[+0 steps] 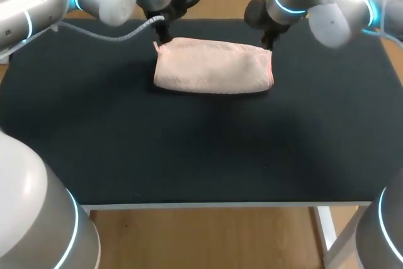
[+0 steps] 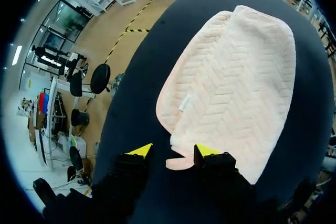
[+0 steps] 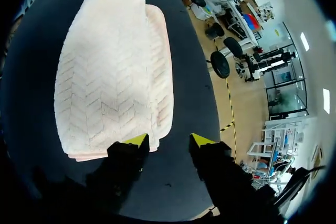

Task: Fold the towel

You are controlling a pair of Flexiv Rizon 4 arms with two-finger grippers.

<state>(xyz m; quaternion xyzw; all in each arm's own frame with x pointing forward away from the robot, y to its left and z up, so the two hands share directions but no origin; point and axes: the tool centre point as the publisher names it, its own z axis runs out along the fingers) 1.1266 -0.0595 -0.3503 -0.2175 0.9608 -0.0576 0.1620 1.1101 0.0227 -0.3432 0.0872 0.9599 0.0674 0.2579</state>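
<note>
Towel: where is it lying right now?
In the head view the towel lies folded at the far middle of the black table, between the two arms' jaws.

Folded towel [image 1: 213,67] on the tabletop [image 1: 189,149]
Our left gripper [image 1: 162,37] hangs at its far-left corner, our right gripper [image 1: 267,41] at its far-right.

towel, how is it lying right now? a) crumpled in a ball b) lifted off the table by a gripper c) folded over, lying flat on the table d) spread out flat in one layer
c: the towel lies flat on the table with an upper layer over a lower one, whose edge shows in the left wrist view; the left gripper and right gripper are both open.
</note>
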